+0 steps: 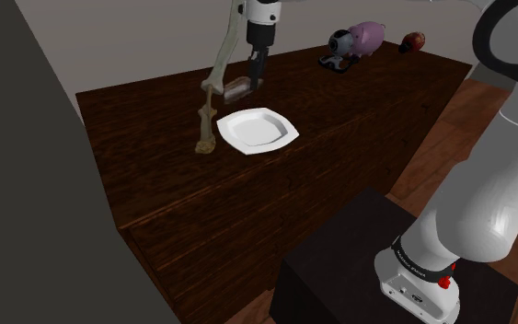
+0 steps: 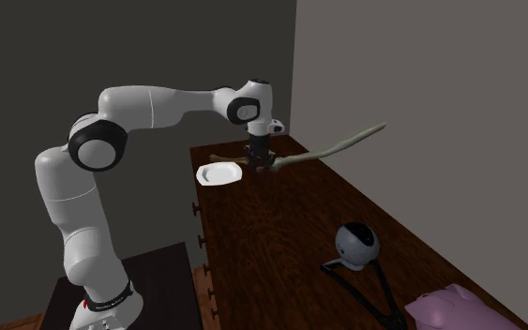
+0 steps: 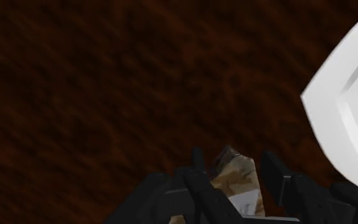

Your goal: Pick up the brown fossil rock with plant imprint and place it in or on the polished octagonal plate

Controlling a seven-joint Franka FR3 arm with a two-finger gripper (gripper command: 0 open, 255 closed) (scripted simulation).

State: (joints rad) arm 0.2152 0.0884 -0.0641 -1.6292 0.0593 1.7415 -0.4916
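On the dark, streaky wood-grain counter (image 1: 339, 120), a pale, knobby bone-like stick (image 1: 207, 118) stands furthest toward the shoulder view's left, long and slanted. Next to it the black gripper (image 1: 250, 86) points straight down, its fingers pinching the fossil rock (image 1: 236, 90). The rock is a rough, lumpy, tan-brown slab with a lighter patch in the wrist view (image 3: 238, 181). Its long axis runs crosswise to the fingers, nearly level, and the free end juts toward the stick. Whether it clears the counter, I cannot tell. Just beside it, apart from it, lies the plate (image 1: 259, 129): white, glossy, squarish, flat, with a sunken middle. Farther right at the counter's back edge are a rounded grey webcam (image 1: 340, 44) on black legs, then a smooth pink piggy bank (image 1: 369, 37).
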